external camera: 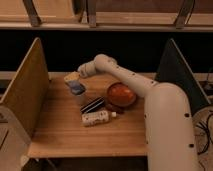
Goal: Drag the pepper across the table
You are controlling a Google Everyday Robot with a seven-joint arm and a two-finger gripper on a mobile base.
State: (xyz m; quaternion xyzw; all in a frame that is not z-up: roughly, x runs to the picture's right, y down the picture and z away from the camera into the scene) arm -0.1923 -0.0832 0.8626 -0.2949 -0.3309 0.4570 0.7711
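The pepper (pixel 112 107) lies on the desk (pixel 65 135) tight against the near-left edge of the orange bowl (pixel 121 93), touching it or nearly so, and partly in its shadow. It shows as a small dark red lump. Its long axis seems to run roughly sideways, along the bowl's front rim, but which end is the stem cannot be told.

Just left of the pepper, and so near-left of the bowl, a black-and-white striped oblong (pixel 93 104) lies slanted, its right end raised toward the bowl. Nearer the camera than the bowl, a white bottle (pixel 96 118) lies on its side with its capped end pointing toward the pepper.

The white arm (pixel 130 77) rises from a thick segment on the bowl's right and slopes up and back behind the bowl. It bends at a rounded joint beyond the bowl's far-left side, then turns down and left. The pincer (pixel 73 78) ends up well to the left of the bowl, over the far-left part of the desk, well apart from the pepper. Its jaws stand open, and no grip on anything can be made out. Directly below it, on the bowl's far-left side, sits a small blue-and-white object (pixel 78 90) whose kind cannot be told.

Upright panels stand to either side of the bowl, a wooden one (pixel 25 92) on the left edge and a dark one (pixel 175 70) on the right.
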